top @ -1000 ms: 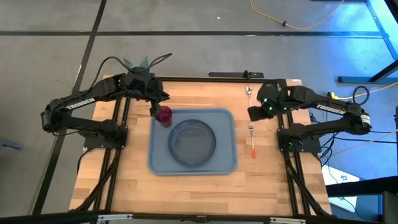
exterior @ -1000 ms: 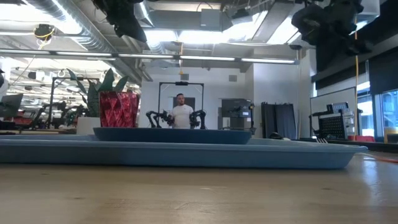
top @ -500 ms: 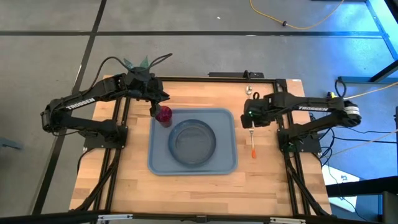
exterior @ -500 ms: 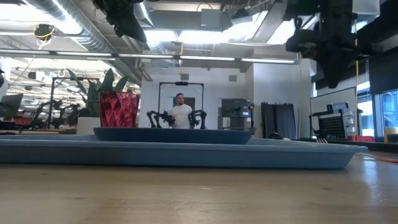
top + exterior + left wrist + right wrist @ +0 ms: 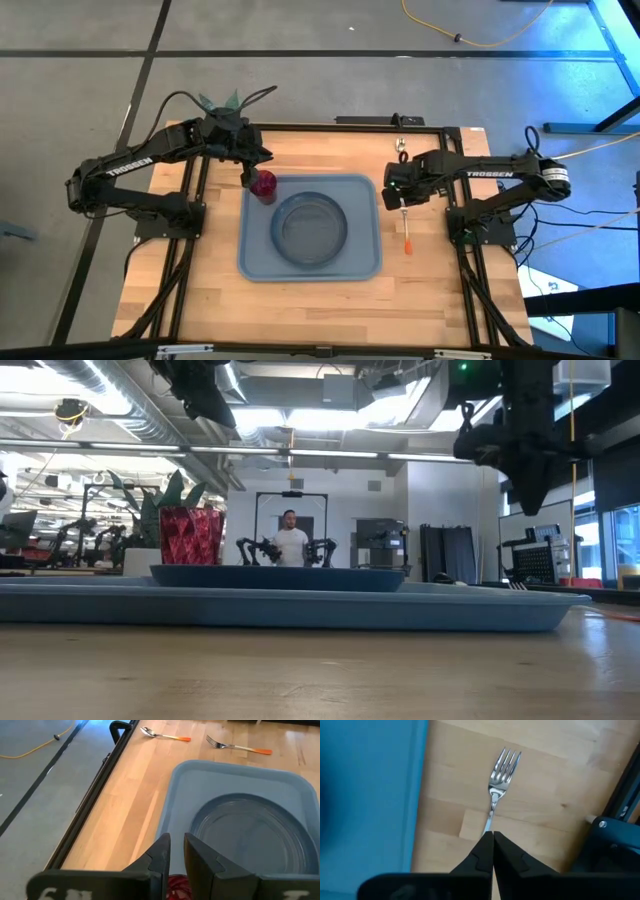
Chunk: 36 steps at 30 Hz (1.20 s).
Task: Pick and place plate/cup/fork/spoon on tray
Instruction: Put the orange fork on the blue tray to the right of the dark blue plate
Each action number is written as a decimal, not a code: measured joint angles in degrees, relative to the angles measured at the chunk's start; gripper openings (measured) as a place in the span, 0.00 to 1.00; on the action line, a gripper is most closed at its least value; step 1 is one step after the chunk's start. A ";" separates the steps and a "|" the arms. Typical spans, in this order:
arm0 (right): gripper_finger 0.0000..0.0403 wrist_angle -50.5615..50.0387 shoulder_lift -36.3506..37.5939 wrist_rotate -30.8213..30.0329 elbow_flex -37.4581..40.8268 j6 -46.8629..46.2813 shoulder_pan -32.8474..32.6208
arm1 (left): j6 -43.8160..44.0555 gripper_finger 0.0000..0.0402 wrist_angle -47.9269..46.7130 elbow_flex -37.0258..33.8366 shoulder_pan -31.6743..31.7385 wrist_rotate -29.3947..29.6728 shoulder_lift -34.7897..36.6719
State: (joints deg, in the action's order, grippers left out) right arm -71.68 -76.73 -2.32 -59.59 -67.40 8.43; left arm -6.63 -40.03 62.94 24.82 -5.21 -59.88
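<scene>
Below right end effector (image 5: 493, 842) — fork (image 5: 499, 785)

Fork (image 5: 503, 770) handle hidden behind right gripper (image 5: 493, 836) fingers in right wrist view; only tines and neck show. In high view the right gripper (image 5: 396, 192) covers the fork's head, orange handle end (image 5: 408, 243) visible. Spoon (image 5: 400, 146) tiny in high view, partly under the arm. Cup (image 5: 176, 888) cut off by picture edge in left wrist view, mostly behind left gripper (image 5: 176, 851) fingers. Low view: both arms cut off at top edge, plate (image 5: 280, 577) interior hidden by its rim; spoon not discernible there. Person (image 5: 291, 542) far off, small.
</scene>
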 joint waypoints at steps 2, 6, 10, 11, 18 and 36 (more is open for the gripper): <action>0.01 0.04 -0.10 -0.03 0.00 0.15 0.00 | 0.00 0.12 -0.02 0.00 0.00 -0.01 0.00; 0.03 -0.16 -0.09 -0.03 0.00 0.08 0.00 | 0.00 0.12 -0.02 0.00 0.00 -0.02 0.00; 0.09 -0.29 -0.09 1.26 0.00 -0.10 0.00 | 0.00 0.12 -0.01 0.00 0.00 -0.02 0.00; 0.10 -0.31 -0.09 1.97 0.00 -0.15 0.00 | 0.00 0.12 0.00 0.00 0.00 -0.02 0.00; 0.19 -0.19 -0.09 0.65 0.19 -4.40 0.00 | 0.00 0.12 -0.02 0.00 0.02 -0.02 0.00; 0.18 17.56 -0.05 7.37 15.95 -6.08 0.00 | 0.07 0.12 -0.02 0.00 0.02 -0.07 0.00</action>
State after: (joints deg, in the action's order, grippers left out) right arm -54.12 -76.77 5.05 -43.64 -73.47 8.43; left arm -6.57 -40.05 62.94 24.84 -5.28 -59.88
